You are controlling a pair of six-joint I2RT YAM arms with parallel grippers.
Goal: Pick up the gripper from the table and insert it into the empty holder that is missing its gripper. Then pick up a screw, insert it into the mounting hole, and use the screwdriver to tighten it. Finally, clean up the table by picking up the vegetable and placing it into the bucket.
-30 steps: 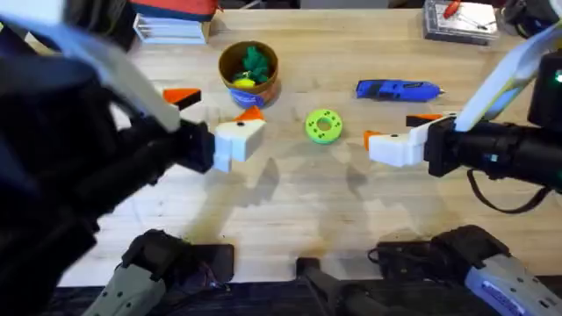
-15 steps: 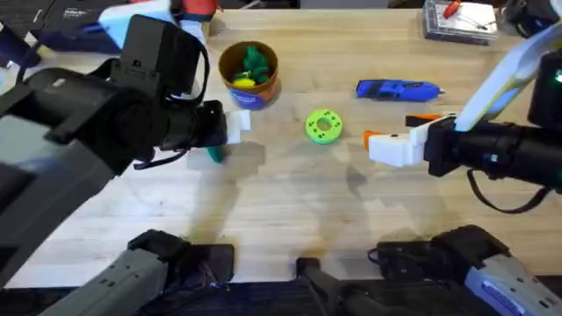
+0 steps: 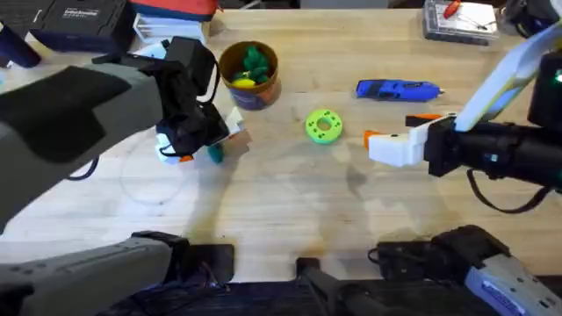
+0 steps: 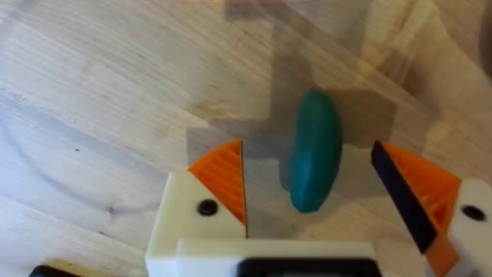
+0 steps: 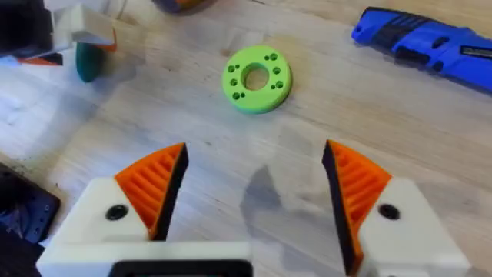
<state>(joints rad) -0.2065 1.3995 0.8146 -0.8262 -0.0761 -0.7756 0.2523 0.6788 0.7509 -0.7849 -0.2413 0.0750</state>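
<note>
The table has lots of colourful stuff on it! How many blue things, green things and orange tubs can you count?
Blue: 1, the screwdriver.
Green: 3, the vegetable between the left pincer's open fingers, the lime-green disc, and the leafy toy in the tub.
Orange tubs: 1, the bucket.
Total: 5.

no legible text, labels, numbers or signs
</note>
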